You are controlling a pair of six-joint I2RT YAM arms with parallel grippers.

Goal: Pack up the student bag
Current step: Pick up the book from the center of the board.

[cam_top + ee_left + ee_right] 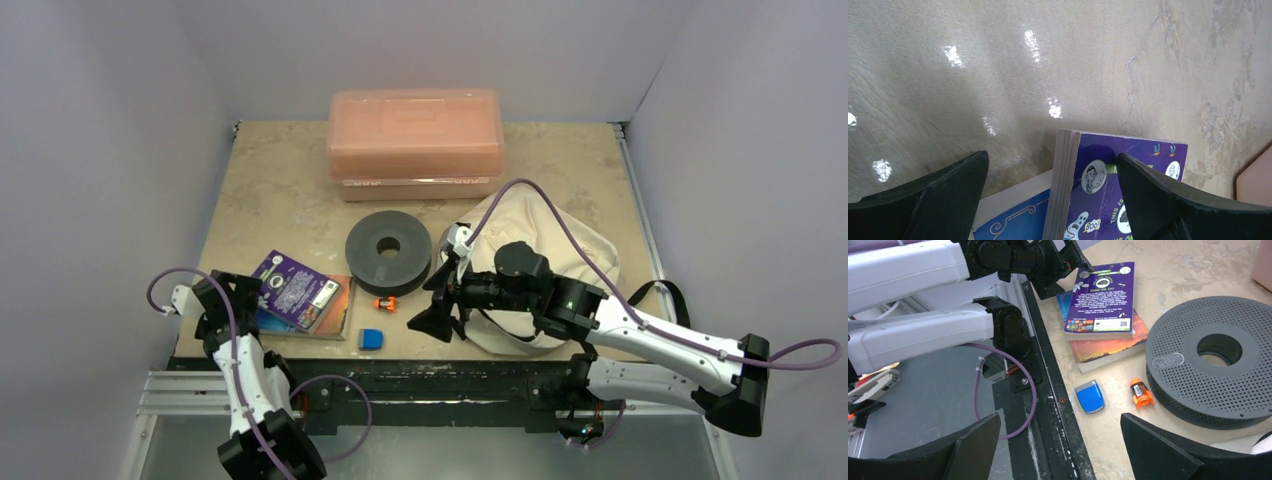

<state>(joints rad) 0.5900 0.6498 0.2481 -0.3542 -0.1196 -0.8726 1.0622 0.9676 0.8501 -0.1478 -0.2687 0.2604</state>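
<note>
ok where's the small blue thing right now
Top view: the small blue thing lies at the table's near edge, just right of the stacked books and in front of the orange piece.

top external camera: above and behind the arm bases, looking down on the beige mottled table [285, 190]. left wrist camera: close over the glossy purple paperback book [1133, 147]. right wrist camera: farther, facing left; all share that book.

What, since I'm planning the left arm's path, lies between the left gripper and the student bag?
Going right from the left gripper: the purple book on another book, the grey disc, a small orange item, then the right gripper at the left edge of the student bag.
</note>
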